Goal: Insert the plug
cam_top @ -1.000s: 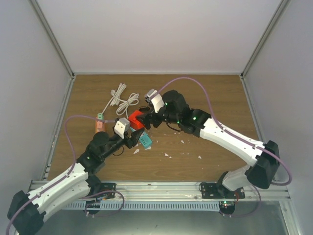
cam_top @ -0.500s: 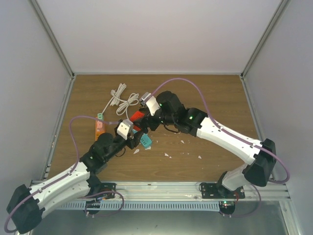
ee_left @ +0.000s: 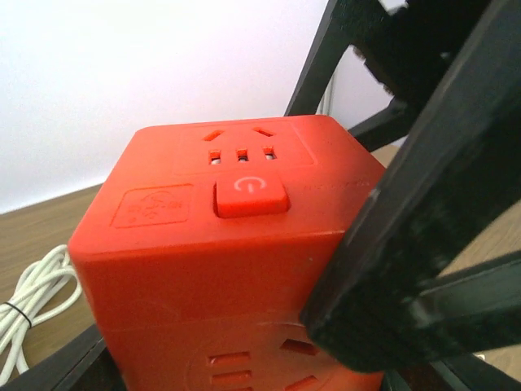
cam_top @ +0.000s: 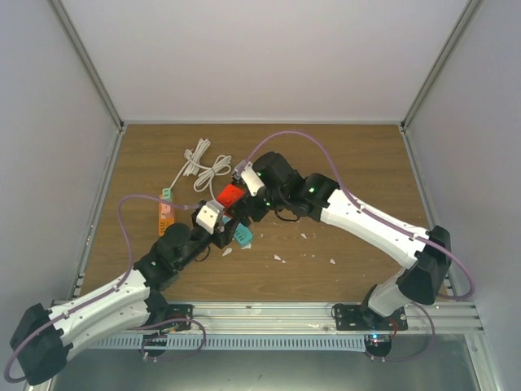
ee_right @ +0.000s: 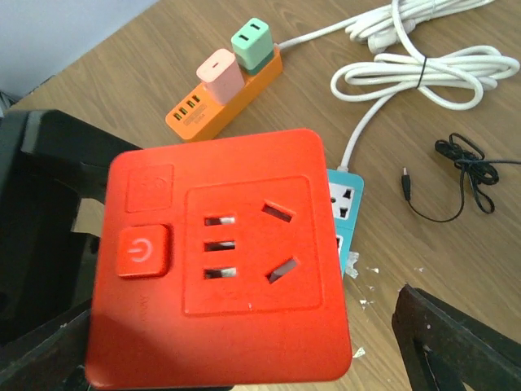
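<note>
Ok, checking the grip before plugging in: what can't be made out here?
- Top view: left end effector and right end effector cover part of the red socket cube.
- Left wrist: a black finger blocks the cube's right side; the frame edge cuts its lower face.
- Right wrist: the cube hides most of the teal power strip.

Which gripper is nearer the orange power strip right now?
Left. The left gripper, holding the red socket cube, is well to the right of the orange power strip in the top view; the right gripper flanks the cube on its farther side.
</note>
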{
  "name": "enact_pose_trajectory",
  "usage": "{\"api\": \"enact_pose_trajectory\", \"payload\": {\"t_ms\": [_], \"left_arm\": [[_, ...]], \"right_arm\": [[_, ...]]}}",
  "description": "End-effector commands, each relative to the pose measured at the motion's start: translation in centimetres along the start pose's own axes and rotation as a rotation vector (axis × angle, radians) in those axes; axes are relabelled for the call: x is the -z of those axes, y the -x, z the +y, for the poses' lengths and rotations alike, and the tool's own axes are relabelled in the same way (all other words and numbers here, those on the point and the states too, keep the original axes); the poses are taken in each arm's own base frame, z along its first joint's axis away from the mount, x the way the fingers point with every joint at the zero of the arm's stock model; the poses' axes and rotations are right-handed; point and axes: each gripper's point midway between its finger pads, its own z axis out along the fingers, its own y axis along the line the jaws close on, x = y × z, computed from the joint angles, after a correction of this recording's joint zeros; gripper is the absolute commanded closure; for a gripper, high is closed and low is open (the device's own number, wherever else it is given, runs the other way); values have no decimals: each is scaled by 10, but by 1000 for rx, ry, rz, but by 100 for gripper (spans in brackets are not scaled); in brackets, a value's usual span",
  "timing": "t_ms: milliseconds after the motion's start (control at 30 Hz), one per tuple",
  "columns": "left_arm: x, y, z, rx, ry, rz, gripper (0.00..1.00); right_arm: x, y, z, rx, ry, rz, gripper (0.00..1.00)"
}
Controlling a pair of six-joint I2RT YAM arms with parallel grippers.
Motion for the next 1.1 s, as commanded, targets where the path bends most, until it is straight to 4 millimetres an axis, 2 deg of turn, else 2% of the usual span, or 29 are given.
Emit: {"api": "enact_pose_trajectory", "payload": {"t_ms": [0, 267, 400, 500, 633, 700, 733, 767, 800, 833, 867, 900, 967, 1067], "left_arm": [[6, 36, -3, 0, -8, -140, 100], [-1, 31, -9, -16, -35, -112, 100], [-2, 31, -10, -18, -37, -109, 100], [-1, 31, -9, -17, -33, -109, 100], [0, 33, -7, -13, -21, -110, 100], [0, 33, -6, -8, -19, -109, 87], [0, 32, -6, -6, -18, -106, 75], [0, 32, -6, -3, -17, -105, 54], [0, 31, -5, -1, -15, -99, 41], [-1, 31, -5, 4, -12, -94, 33], [-1, 31, -4, 10, -6, -91, 11], [-1, 31, -2, 18, -1, -87, 3], [-1, 33, -1, 31, -3, -87, 1], [-1, 34, 9, 66, 10, -75, 1]], "right_arm": [[1, 2, -1, 14, -24, 19, 10], [-2, 4, 1, 17, -8, 18, 16], [-5, 2, 4, 16, 10, 25, 23], [-8, 2, 9, 23, 40, 29, 41], [-13, 3, 8, 18, 41, 23, 74], [-15, 3, 8, 10, 40, 15, 85], [-16, 3, 7, 3, 35, 9, 88], [-17, 3, 5, -5, 29, 4, 89], [-17, 4, 3, -11, 19, -5, 90], [-17, 4, 0, -17, -2, -15, 90], [-16, 6, -6, -25, -30, -28, 92], [-14, 9, -13, -38, -59, -49, 93], [-6, 17, -34, -73, -124, -105, 94], [8, 20, -83, -178, -181, -176, 96]]}}
